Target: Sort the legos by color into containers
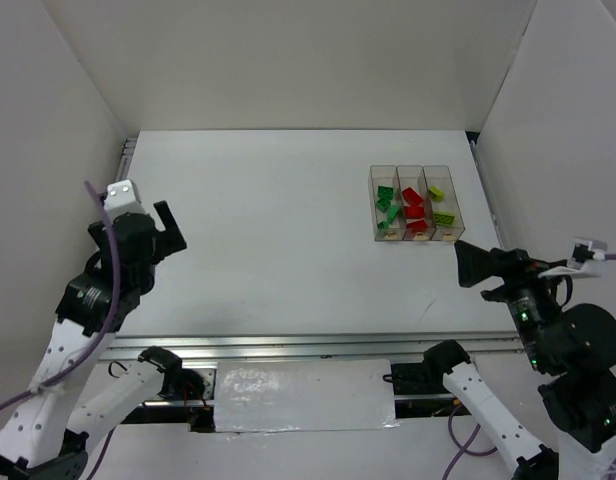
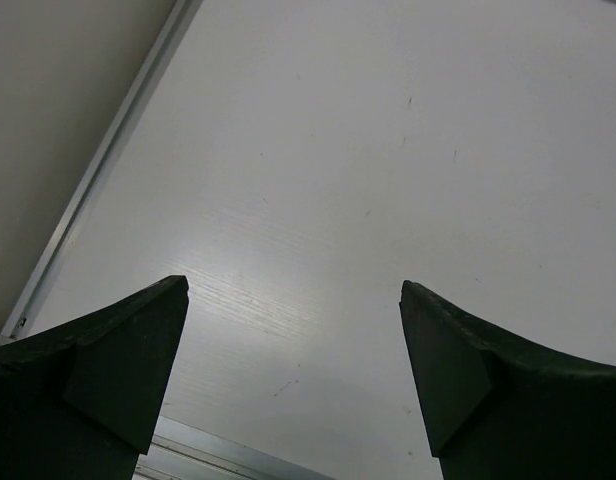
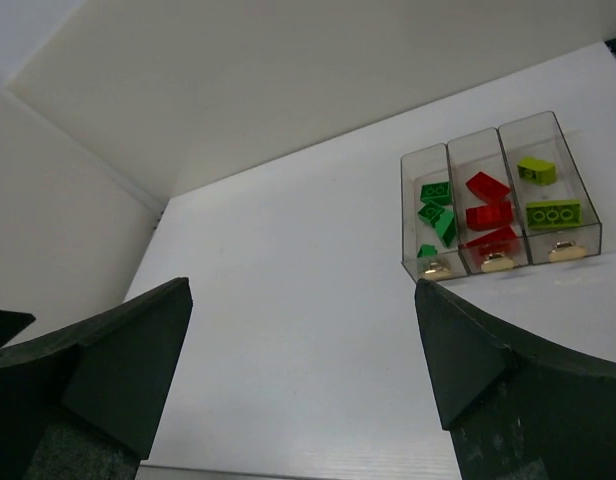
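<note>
Top external view: the three clear containers [image 1: 411, 168] stand joined in a row on the far right part of the white table [image 1: 288, 230]. They hold the legos by colour: dark green legos [image 1: 386, 200] in the left bin, red legos [image 1: 414, 208] in the middle bin, yellow-green legos [image 1: 440, 205] in the right bin. No brick shows outside the bins, so the sort is judged complete or nearly so. The left gripper [image 1: 170, 230] hangs over the left side of the table, well apart from the bins. The right gripper [image 1: 460, 263] is raised just short of their near end. Left wrist view: the left gripper [image 2: 293, 330] is spread wide, its two dark fingers [image 2: 128, 370] apart with only bare table between them and a metal rail [image 2: 108, 160] at the table's edge; it grips nothing. Right wrist view: the right gripper [image 3: 303, 340] is likewise released and empty, looking toward the containers [image 3: 473, 135], whose tan labels [image 3: 496, 262] face the camera. Several dark green legos [image 3: 435, 205], three red legos [image 3: 488, 212] and two yellow-green legos [image 3: 548, 195] lie loose and tilted in their bins. Handling, as a judgement: each brick is light, rigid and hard, not fragile, with smooth faces that may slip or squirt from a pinch. The best hold is across two flat parallel side walls, not on the studs or a sloped face. The narrow bins leave little room for spread jaws, and being light they may shift if nudged.
</note>
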You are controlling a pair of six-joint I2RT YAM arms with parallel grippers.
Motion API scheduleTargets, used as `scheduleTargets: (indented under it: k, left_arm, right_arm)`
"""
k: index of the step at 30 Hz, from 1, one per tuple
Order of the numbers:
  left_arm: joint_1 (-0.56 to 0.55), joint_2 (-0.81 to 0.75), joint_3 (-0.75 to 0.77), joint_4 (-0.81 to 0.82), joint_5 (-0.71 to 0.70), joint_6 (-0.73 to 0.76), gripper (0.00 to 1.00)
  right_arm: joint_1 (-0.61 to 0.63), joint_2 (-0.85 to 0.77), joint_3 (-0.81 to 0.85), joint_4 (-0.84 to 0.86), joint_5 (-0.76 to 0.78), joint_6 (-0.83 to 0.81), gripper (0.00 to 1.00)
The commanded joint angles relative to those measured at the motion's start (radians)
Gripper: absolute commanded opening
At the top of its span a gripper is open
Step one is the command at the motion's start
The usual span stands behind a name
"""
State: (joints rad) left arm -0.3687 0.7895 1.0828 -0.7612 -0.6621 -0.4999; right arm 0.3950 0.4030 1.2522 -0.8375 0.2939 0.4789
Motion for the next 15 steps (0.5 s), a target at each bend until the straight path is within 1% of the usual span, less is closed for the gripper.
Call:
scheduleTargets:
  k: [1, 2, 3, 5, 6, 9, 12, 15]
  left_arm:
    - [0.004, -0.119, 0.005, -0.012, -0.038, 0.02, 1.0]
    - [0.004, -0.145, -0.02, -0.013, -0.027, 0.011, 0.99]
    - [0.004, -0.203, -0.035, -0.009, -0.015, 0.012, 1.0]
    - [0.004, -0.26, -0.076, 0.011, 0.045, 0.04, 1.0]
    - [0.004, -0.315, -0.09, 0.016, 0.061, 0.043, 1.0]
    - [0.005, -0.399, -0.122, 0.022, 0.102, 0.057, 0.99]
    - [0.005, -0.438, -0.132, 0.02, 0.125, 0.055, 0.99]
    - [0.005, -0.438, -0.135, 0.017, 0.124, 0.055, 0.99]
  right_arm:
    - [0.004, -0.029, 0.047, -0.164, 0.004, -0.054, 1.0]
    - [0.002, -0.036, 0.056, -0.198, 0.011, -0.057, 1.0]
    - [0.004, -0.046, 0.056, -0.213, 0.013, -0.065, 0.99]
    - [0.004, -0.061, 0.05, -0.236, 0.027, -0.059, 1.0]
    - [0.004, -0.066, 0.041, -0.241, 0.03, -0.054, 1.0]
    - [0.004, -0.07, 0.027, -0.247, 0.042, -0.045, 1.0]
    - [0.004, -0.075, 0.015, -0.236, 0.044, -0.036, 1.0]
    - [0.004, -0.072, 0.007, -0.227, 0.03, -0.026, 1.0]
